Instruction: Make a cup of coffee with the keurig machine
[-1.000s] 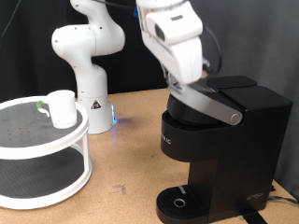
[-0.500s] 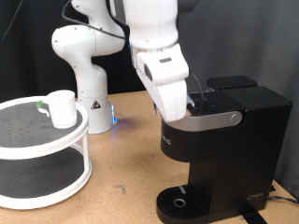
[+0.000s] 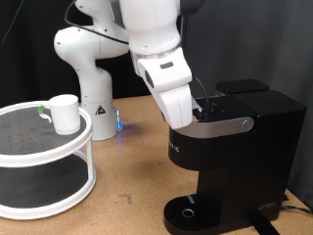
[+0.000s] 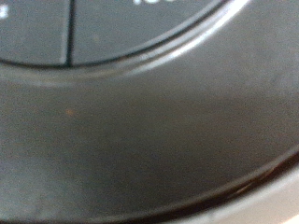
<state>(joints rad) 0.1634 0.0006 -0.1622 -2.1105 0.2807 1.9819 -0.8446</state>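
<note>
The black keurig machine (image 3: 235, 157) stands at the exterior view's right, its grey-silver lid handle (image 3: 227, 125) lowered and level. The arm's white hand (image 3: 168, 83) presses down on the lid from the exterior view's left; its fingers are hidden behind the hand. The wrist view is filled by a blurred close-up of the machine's dark lid (image 4: 149, 121) with a curved edge. The white cup (image 3: 65, 113) stands on the top tier of a round white rack (image 3: 39, 157) at the exterior view's left, far from the gripper. The round drip plate (image 3: 188, 210) is bare.
The white robot arm's base (image 3: 93, 64) stands at the back, with a blue light near its foot. The brown tabletop (image 3: 127, 186) lies between rack and machine. A black cable runs from the hand.
The lid handle, raised and tilted a second ago, has come down level. The hand swung over and down onto the machine's lid. The cup has not moved.
</note>
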